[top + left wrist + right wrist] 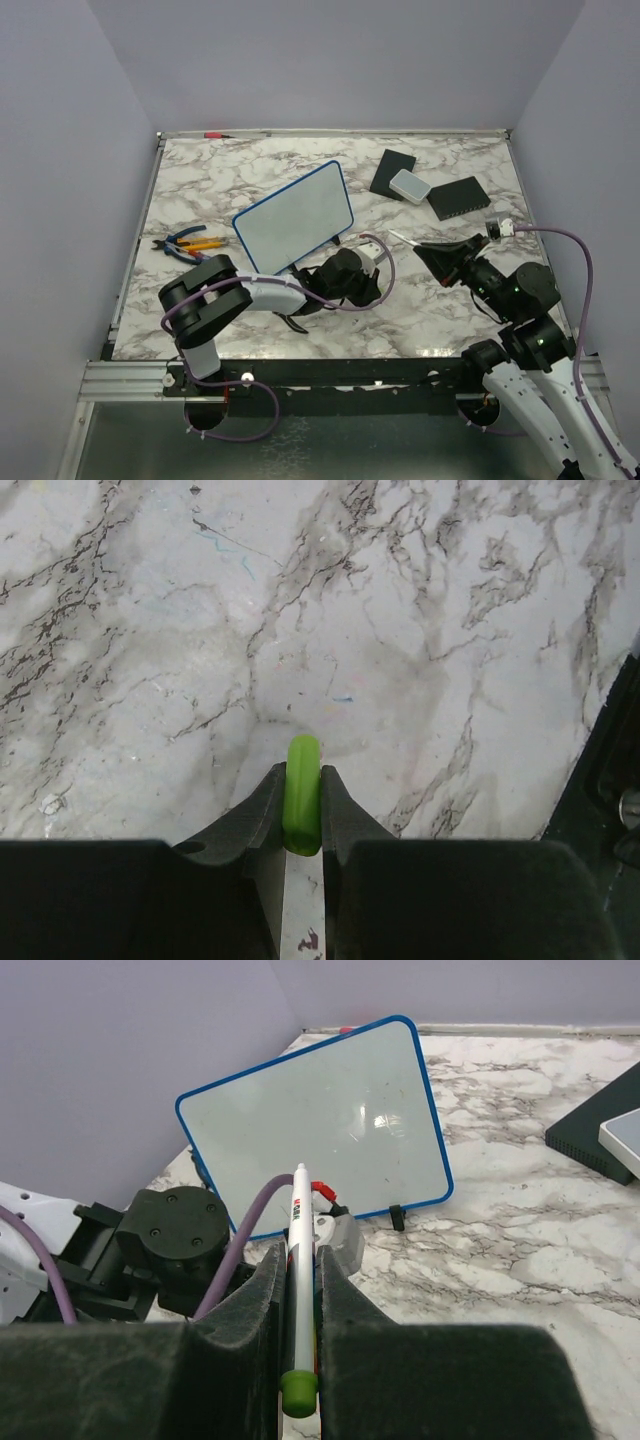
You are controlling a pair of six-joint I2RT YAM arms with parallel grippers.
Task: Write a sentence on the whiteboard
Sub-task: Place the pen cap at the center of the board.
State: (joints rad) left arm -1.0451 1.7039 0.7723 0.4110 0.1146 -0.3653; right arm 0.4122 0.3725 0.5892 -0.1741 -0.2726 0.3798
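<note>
Marble-patterned table point(450, 290). Pliers point(185, 243) with blue and orange handles lie flat near the left edge. Two black pads point(392, 172) point(460, 197) sit far right, with a small pale box point(409, 184) resting across them. A thin red-tipped item point(213, 133) lies along the far edge.

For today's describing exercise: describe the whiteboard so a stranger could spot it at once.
On the marble-patterned table, look at the middle. A small rectangular white board with a rounded blue frame stands propped up there, blue-handled pliers to its left, flat black pads to its right; only it stands up and is blue-rimmed.
</note>
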